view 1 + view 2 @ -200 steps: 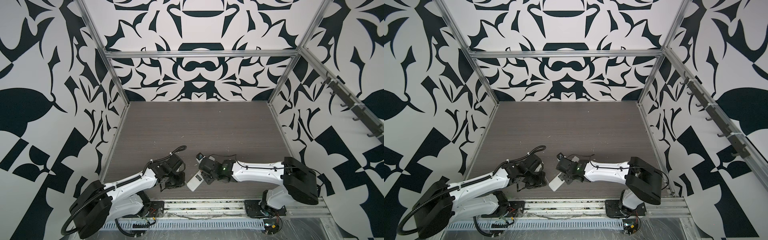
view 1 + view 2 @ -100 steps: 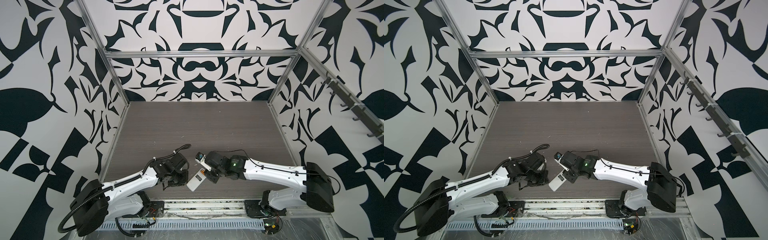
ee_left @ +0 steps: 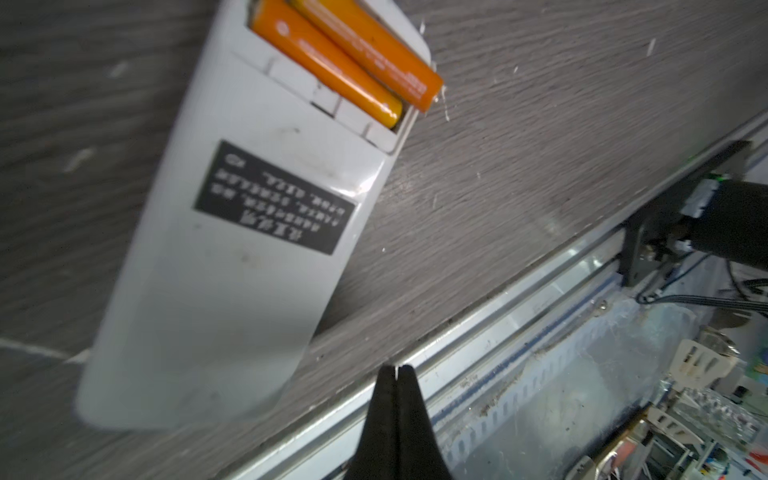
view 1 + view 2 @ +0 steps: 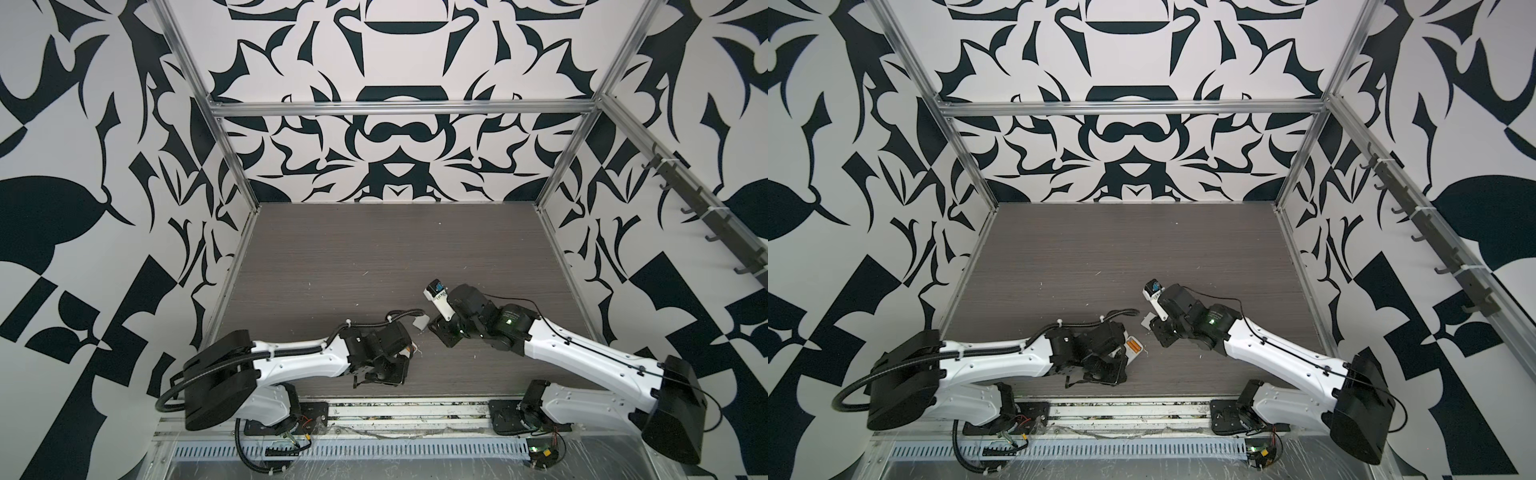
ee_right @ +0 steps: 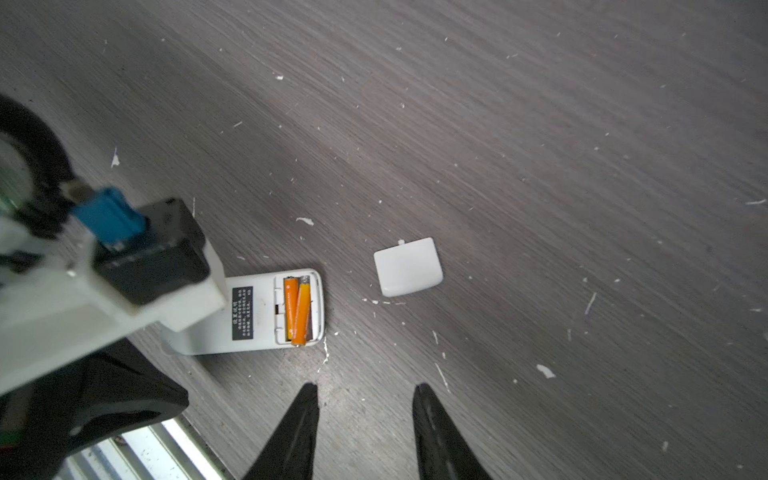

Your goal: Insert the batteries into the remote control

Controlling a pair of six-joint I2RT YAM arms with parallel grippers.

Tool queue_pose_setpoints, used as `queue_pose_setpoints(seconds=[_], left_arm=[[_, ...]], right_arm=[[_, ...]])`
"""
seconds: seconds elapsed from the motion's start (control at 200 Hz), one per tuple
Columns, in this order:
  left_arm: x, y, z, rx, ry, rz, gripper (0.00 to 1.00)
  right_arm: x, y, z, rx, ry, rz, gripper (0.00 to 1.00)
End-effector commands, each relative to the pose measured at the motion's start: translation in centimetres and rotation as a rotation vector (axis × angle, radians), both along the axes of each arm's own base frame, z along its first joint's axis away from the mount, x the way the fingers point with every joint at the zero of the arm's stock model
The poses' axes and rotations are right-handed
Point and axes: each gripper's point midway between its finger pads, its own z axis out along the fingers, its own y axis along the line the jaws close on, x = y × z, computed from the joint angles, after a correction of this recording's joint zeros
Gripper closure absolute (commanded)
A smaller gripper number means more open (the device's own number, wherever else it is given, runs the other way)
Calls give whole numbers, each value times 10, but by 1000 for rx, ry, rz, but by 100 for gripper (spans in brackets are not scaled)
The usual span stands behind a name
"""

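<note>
Two batteries [image 5: 297, 311] sit in the remote control [image 5: 266, 309], one riding askew — the cover [image 5: 407, 266] could jam; left fingers [image 3: 397, 376] pressed together, right fingers [image 5: 309, 395] spread, empty.

Remote control [image 5: 266, 311] face-down, batteries [image 5: 297, 311] inside, cover [image 5: 408, 266] beside

batteries [image 5: 297, 309]: 2, orange, both in the open bay | remote control [image 5: 253, 311]: 1, white, back up | battery cover [image 5: 408, 266]: 1, loose on the bench [image 5: 540, 166] | robot arms: 2 | white flecks: many, uncounted
</note>
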Motion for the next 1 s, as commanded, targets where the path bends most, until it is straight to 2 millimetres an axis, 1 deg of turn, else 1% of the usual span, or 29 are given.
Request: queue_pose_setpoints(seconds=[0.0,0.085,0.265,0.37,0.45,0.56,0.78,0.995], left_arm=[[4,-8,-4,27,-34,9,100],[3,-4,-12,55,-27,14,100],[4,10,-19,108,-32,35,100],[6,23,-28,162,-29,66,100],[8,28,-32,182,-28,78,100],[11,33,-30,189,-42,89,100],[17,52,-27,208,-49,128,100],[19,57,-21,224,-62,119,100]], right_arm=[[2,-6,-2,-7,-1,-24,54],[3,-7,-3,-2,-2,-28,52],[3,-10,-9,-9,12,-36,52],[4,-11,-7,-2,3,-37,52],[4,-12,-4,2,-1,-42,52],[4,-13,-3,-3,-1,-42,52],[2,-15,-8,-7,10,-42,50],[-2,-13,-11,-9,26,-16,50]])
